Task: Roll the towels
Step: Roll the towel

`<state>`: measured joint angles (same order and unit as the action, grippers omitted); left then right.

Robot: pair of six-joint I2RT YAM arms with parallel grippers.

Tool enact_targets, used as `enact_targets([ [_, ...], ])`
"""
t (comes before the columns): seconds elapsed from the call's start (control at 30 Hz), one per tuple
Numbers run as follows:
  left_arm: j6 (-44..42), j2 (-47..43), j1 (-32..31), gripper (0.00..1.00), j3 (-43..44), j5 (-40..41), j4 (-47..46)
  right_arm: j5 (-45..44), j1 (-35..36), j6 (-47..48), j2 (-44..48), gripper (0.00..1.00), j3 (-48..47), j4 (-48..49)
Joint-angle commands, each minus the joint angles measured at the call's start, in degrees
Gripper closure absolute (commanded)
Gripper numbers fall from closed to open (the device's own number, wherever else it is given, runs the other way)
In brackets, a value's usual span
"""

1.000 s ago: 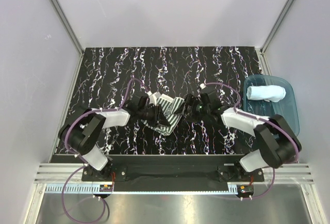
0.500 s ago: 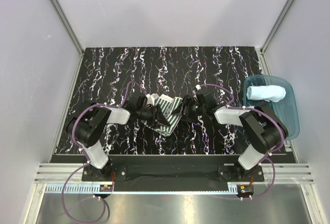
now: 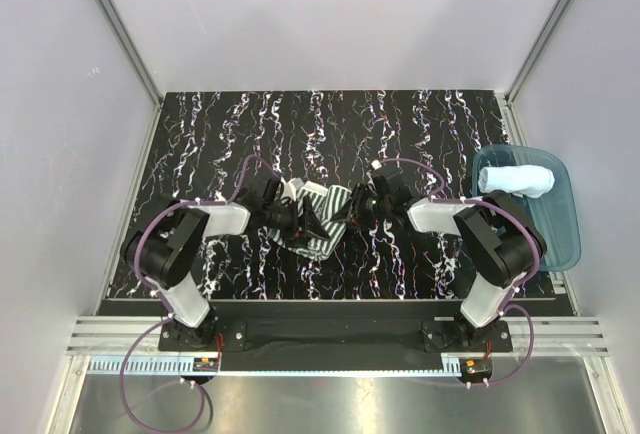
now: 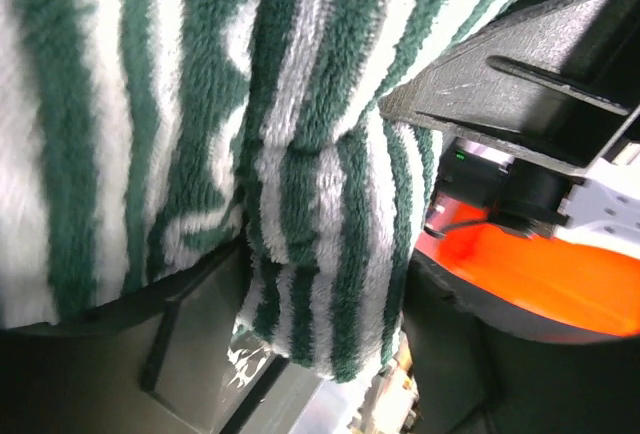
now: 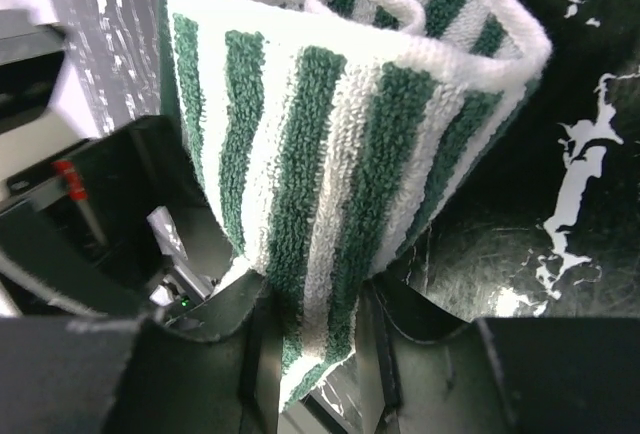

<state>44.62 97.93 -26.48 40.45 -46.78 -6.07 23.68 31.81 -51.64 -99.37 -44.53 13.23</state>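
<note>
Between the two end effectors, near the middle of the dark marbled worktop (image 3: 250, 124), lay the striped towel (image 3: 318, 241), bunched into a loose heap. From above, the left end effector (image 3: 302, 222) reached into it from one flank and the right end effector (image 3: 351, 210) met it from the opposite flank. The two tips stood near each other with cloth between them.

On the right wrist view, a doubled fold of the green-and-white cloth rose just ahead of the right end effector. Its lower edge ran down between the two fingers (image 5: 205, 319), which pressed it from both sides, so that end effector was clamped on the striped towel.

On the left wrist view the same towel filled most of the picture, hanging across and between the left fingers (image 4: 120, 364). Whether those jaws gripped it or stood free could not be told.

Well off to the outer side of the right end effector, the pale blue towel (image 3: 515, 179) lay rolled in a translucent blue tray (image 3: 565, 244) at the worktop's edge.
</note>
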Motion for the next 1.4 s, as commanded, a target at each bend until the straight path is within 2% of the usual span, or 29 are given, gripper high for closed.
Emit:
enact_targets([
  [0.0,-6.3,-5.2,0.3,0.3,2.7,8.9,12.8,-3.6,1.1,3.0,0.1,0.76,-4.4,-10.5],
  [0.17,-10.5,-13.6,-2.2,0.23,5.9,20.0,21.4,-6.6,1.9,6.1,0.3,0.78,-10.6,-25.7],
  [0.33,-15.3,-18.1,-7.9,0.22,10.5,34.9,28.8,-9.3,2.6,7.3,-0.4,0.8,-14.3,-33.6],
  [0.53,-18.7,-23.1,-21.6,0.22,13.6,57.4,31.5,-10.9,4.0,8.0,-2.6,0.8,-18.1,-39.5],
  [0.63,-19.7,-21.6,-29.3,0.22,15.5,65.8,32.9,-11.3,4.5,8.9,-4.9,0.8,-21.1,-43.3],
  [0.73,-20.9,-19.7,-34.0,0.22,16.7,71.7,31.8,-11.9,4.7,9.5,-6.2,0.8,-23.0,-44.5],
  [0.83,-20.5,-14.5,-39.0,0.22,19.2,76.1,32.5,-11.8,4.8,9.3,-6.0,0.8,-23.1,-44.3],
  [0.93,-20.4,-10.1,-40.3,0.22,20.9,77.4,33.1,-11.6,4.8,9.4,-6.2,0.8,-23.2,-44.4],
  [1.37,-19.1,-0.4,-41.1,0.36,19.8,80.2,31.6,-8.8,4.8,10.5,-5.7,0.8,-23.0,-44.5],
])
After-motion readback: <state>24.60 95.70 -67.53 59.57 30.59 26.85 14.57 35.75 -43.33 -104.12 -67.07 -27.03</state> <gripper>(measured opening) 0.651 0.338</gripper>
